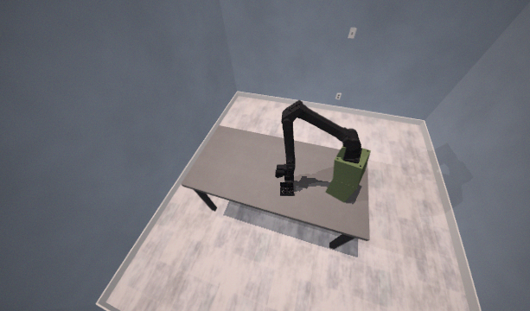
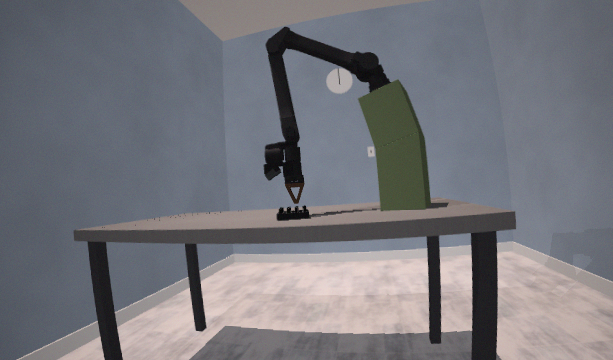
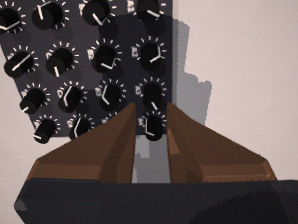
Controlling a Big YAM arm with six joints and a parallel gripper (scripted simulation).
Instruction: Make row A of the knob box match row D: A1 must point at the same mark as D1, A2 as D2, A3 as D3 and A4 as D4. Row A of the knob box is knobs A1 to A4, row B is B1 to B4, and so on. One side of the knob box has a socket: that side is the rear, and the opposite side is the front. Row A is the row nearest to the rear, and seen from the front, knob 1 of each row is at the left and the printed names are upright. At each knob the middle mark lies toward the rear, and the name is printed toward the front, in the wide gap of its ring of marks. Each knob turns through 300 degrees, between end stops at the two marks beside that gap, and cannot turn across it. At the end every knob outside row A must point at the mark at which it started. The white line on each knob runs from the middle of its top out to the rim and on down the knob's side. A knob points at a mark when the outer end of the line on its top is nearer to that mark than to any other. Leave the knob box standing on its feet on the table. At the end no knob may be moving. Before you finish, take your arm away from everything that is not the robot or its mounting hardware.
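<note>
The black knob box stands on the grey table, with four rows of black knobs, each marked with a white line. It also shows near the table's front edge in the top view and in the exterior view. My gripper hangs point-down just above the box, over its far right corner. Its brown fingers stand a small gap apart with nothing between them. In the wrist view the corner knob shows through that gap, below the fingertips. In the exterior view the fingertips are a little above the knob tops. The printed names are too small to read.
The green pedestal that carries the arm stands on the table's right end, also seen in the exterior view. The table's front edge runs close to the box.
</note>
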